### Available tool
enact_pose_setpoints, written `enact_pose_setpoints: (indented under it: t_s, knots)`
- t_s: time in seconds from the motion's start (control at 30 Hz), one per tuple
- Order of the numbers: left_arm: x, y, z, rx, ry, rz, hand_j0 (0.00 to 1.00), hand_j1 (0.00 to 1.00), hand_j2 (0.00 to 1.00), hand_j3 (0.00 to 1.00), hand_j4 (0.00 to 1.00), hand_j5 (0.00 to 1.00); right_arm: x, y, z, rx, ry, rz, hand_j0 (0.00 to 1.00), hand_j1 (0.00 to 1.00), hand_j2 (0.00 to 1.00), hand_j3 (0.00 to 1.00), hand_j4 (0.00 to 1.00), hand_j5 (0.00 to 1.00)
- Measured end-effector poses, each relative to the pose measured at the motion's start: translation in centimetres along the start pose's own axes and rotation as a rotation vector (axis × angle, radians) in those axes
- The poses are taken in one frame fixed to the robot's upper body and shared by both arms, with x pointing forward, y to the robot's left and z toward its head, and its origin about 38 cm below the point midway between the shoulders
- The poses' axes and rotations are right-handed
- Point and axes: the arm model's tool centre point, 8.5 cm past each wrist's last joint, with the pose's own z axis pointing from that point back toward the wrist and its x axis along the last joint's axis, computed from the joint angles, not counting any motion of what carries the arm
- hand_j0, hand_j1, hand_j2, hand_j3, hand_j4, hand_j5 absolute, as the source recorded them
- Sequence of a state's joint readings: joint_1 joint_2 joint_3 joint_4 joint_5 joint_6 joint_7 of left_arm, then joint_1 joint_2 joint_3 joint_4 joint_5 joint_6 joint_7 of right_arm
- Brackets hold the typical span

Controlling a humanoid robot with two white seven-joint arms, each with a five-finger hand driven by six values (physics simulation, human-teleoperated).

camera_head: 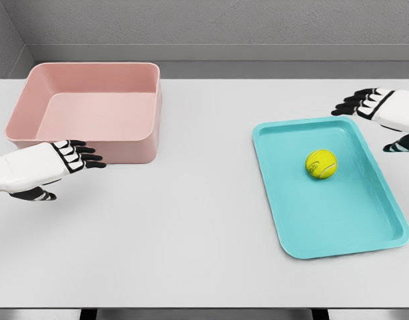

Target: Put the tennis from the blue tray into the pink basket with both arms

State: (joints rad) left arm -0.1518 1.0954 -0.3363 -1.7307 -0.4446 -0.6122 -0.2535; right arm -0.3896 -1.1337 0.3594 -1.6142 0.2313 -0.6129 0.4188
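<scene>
Presently, no part of the transfer appears done. At far left, the left hand (41,170) sits low over the counter (191,220), just in front of the pink basket (91,137); its fingers (84,155) are extended and relaxed, holding nothing. The basket shows a bare floor, nothing inside. Right of centre, the blue tray (364,227) lies flat on the counter, well apart from the basket. The tennis ball (321,163) rests in the tray's upper half, untouched. At far right, the right hand (381,117) hovers by the tray's upper right corner, fingers spread, empty. Judgement: grasp, carry and release all remain outstanding.
</scene>
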Motion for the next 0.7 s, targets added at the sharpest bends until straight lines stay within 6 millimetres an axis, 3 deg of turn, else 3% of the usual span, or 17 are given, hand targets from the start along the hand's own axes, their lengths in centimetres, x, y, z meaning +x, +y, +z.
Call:
enact_pose_setpoints:
  t_s: [0.2,0.33,0.4,0.47,0.57,0.7]
  knots:
    - [0.0,-0.2,-0.1,-0.005,-0.002,0.001,1.00,1.00,1.00,1.00,1.00,1.00,0.4,1.3,-1.7,-0.015,-0.024,-0.033,1.00,1.00,1.00,1.00,1.00,1.00]
    - [0.1,-0.4,-0.2,-0.011,-0.004,0.002,1.00,1.00,1.00,1.00,1.00,1.00,-0.8,3.7,-4.9,0.036,0.005,-0.072,1.00,1.00,1.00,1.00,1.00,1.00]
    - [0.1,-0.5,-0.2,-0.012,-0.004,0.002,1.00,1.00,1.00,1.00,1.00,1.00,-1.8,3.4,-6.2,0.052,0.017,-0.072,1.00,1.00,1.00,1.00,1.00,1.00]
    - [0.1,-0.5,-0.2,-0.013,-0.004,0.003,1.00,1.00,1.00,1.00,1.00,1.00,-2.2,5.7,-7.2,0.102,0.024,-0.114,1.00,1.00,1.00,1.00,1.00,1.00]
    - [0.1,-0.5,-0.2,-0.013,-0.004,0.003,1.00,1.00,1.00,1.00,1.00,1.00,-2.2,7.7,-8.0,0.147,0.028,-0.145,1.00,1.00,1.00,1.00,1.00,1.00]
    - [0.1,-0.5,-0.2,-0.014,-0.003,0.003,1.00,1.00,1.00,1.00,1.00,1.00,-1.6,7.8,-8.5,0.157,0.009,-0.136,1.00,1.00,1.00,1.00,1.00,1.00]
